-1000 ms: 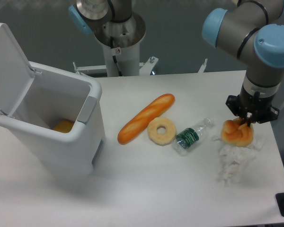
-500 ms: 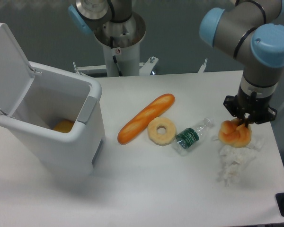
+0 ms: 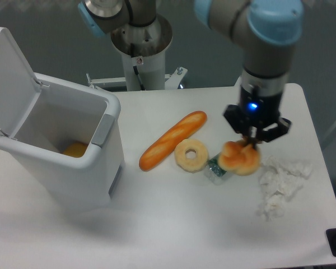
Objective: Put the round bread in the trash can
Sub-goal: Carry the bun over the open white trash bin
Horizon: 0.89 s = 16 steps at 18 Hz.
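Note:
The round bread [image 3: 239,158], a knotted golden-orange bun, hangs from my gripper [image 3: 250,143], which is shut on its top. It is lifted off the table, over the small plastic bottle [image 3: 215,167]. The trash can [image 3: 61,151] stands at the left with its white lid flipped open. Something orange lies at its bottom. The gripper is far to the right of the bin.
A long orange baguette [image 3: 172,139] and a pale ring-shaped bread [image 3: 191,154] lie between the bin and the gripper. Crumpled white paper [image 3: 280,182] lies at the right. The arm's base post [image 3: 140,50] stands at the back.
The gripper has lifted the round bread off the crumpled paper and moved it left, over the bottle. The arm has swung left with it.

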Available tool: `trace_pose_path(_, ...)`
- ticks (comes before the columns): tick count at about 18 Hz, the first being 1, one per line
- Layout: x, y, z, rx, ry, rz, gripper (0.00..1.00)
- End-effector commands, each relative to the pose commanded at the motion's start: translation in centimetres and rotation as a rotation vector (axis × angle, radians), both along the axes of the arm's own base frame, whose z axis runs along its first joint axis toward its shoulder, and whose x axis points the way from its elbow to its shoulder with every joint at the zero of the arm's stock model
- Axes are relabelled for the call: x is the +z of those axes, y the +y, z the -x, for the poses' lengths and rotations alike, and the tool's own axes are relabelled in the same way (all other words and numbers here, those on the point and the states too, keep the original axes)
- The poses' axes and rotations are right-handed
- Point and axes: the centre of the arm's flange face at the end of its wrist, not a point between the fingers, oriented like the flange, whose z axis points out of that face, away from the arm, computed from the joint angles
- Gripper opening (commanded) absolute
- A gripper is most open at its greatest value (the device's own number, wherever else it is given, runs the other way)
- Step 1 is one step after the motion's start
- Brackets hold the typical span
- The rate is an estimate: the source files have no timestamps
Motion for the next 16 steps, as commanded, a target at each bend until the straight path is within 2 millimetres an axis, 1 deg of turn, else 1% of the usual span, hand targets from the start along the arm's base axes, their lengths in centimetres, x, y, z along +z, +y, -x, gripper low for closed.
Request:
trace_pose_path(3, 1.1, 2.1, -4.2, -0.029, -0.016, -0.035, 0.0)
trace_pose_path(5, 1.3, 3.8, -8.2, -0.059, -0.03, -0.04, 0.0)
trace_pose_path(7, 1.6, 4.1, -11.5, -0.089, -0.036, -0.041, 0.0)
trace_pose_path(9, 1.6, 4.6, -15.5, -0.129, -0.054, -0.04, 0.0)
trace_pose_path(11, 1.6, 4.6, -18.6, -0.168, -0.079, -0.016, 0.0)
trace_pose_path(13, 1.3, 4.7, -21.1, -0.203, -0.119, 0.03, 0.0)
trace_pose_path(14, 1.4, 4.5, -22.1, -0.216, -0.134, 0.044, 0.0)
trace_pose_path(15, 1.2, 4.5, -22.8, -0.226, -0.145, 0.058, 0.01)
trace_pose_path(16, 0.9, 4.6, -23.2, -0.234, -0.154, 0.069, 0.05)
